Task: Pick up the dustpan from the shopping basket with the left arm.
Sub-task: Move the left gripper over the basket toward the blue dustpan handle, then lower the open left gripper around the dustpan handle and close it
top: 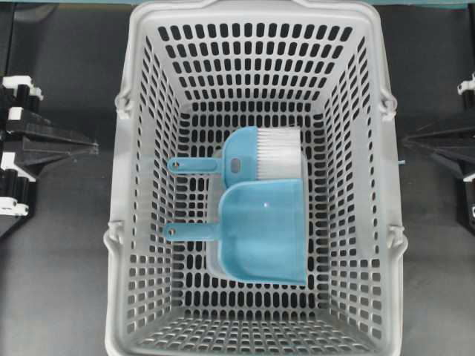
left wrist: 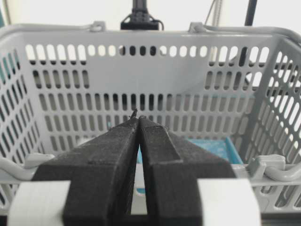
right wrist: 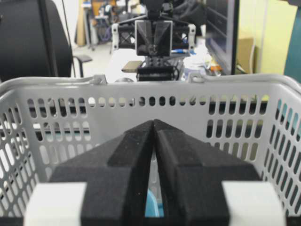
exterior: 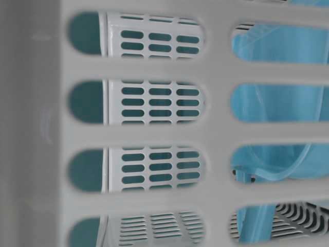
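Baskets: one, grey shopping basket [top: 141, 119], slotted walls and floor.
Dustpans: one, light blue dustpan [top: 263, 233], toward 4 o'clock on basket floor.
Brushes: one, blue-handled brush [top: 252, 154] with white bristles, at 12 o'clock from dustpan, touching it.
Robot arms: two, left arm [top: 33, 144] at 9 o'clock, right arm [top: 445, 144] at 3 o'clock.
Handles pointing toward 9 o'clock: two.

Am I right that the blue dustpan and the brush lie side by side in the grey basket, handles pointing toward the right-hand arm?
Not quite. The dustpan and the brush do lie side by side on the floor of the grey basket, but both handles point toward the left arm's side, not the right. The overhead view shows this.
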Available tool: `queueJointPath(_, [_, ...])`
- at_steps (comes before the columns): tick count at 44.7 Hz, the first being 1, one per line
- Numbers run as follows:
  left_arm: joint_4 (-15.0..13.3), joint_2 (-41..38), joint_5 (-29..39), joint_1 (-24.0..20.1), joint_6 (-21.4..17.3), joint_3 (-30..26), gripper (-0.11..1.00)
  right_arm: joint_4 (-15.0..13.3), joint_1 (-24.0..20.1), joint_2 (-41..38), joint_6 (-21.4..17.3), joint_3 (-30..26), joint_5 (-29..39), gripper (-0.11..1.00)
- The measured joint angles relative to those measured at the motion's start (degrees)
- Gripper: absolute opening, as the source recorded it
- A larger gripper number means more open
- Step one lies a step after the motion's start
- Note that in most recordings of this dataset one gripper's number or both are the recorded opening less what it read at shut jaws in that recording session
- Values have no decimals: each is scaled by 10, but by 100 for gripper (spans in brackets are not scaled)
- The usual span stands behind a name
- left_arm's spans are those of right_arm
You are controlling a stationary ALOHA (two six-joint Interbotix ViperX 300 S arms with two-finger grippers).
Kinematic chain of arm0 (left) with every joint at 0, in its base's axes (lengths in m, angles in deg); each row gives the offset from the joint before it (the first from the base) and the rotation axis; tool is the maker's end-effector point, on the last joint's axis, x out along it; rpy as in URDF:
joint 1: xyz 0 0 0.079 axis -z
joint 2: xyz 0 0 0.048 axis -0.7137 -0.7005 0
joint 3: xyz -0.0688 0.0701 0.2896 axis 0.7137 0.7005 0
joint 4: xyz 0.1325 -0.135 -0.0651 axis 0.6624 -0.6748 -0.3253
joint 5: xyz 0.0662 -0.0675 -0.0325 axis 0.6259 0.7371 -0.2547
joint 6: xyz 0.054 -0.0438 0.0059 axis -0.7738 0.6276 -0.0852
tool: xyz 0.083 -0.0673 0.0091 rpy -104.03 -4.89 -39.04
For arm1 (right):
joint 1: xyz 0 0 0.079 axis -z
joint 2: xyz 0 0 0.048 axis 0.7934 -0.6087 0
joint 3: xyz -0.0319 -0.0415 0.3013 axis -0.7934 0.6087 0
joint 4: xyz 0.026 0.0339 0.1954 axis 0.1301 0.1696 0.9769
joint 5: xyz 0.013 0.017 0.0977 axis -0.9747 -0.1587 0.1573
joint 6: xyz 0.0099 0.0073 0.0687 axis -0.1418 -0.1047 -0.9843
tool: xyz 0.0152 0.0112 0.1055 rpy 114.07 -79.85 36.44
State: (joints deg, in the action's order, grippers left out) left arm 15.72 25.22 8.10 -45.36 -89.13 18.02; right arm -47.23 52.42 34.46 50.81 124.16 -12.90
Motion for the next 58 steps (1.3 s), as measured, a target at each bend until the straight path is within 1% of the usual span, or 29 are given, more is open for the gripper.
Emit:
queueJointPath(1, [1,0,0,0,0,0,5,0,0,0,0,0,1,0])
queueJointPath(3, [4,1,5,1,4,-4,2,0,0,0,-1,0,1,0])
queueJointPath(6, [16,-1,36,3,23,-31,0,2,-1,3,-4,0,3,0])
queueJointPath(9, [20,-4,72,6,37,-62,0,6,-2,5,-11,0,10,0])
queueJointPath(13, [21,-25,144,17,47,-114,0,7,-3,9,-18,0,25,0])
queueJointPath(14, [22,-34,171,20,49,-132,0,8,-3,10,-20,0,30,0])
queueJointPath(19, [22,-76,262,38,49,-196,0,8,-4,12,-26,0,45,0])
queueJointPath(25, [22,-156,387,58,49,-300,0,8,-4,14,-30,0,57,0])
queueJointPath(29, [23,-225,477,61,46,-380,0,8,-5,14,-30,0,60,0])
queueJointPath(37, [23,-335,613,64,40,-501,0,8,-9,14,-31,0,60,0])
queueJointPath(40, [23,-377,665,66,40,-538,0,8,-10,14,-31,0,60,0])
queueJointPath(46, [23,-452,757,66,40,-594,0,9,-12,14,-31,0,60,0])
queueJointPath(48, [23,-468,773,66,39,-606,0,9,-13,14,-31,0,60,0])
queueJointPath(52, [23,-494,791,69,39,-620,0,9,-16,14,-31,0,60,0])
queueJointPath(58, [23,-522,795,76,33,-621,1,9,-16,14,-30,1,60,0])
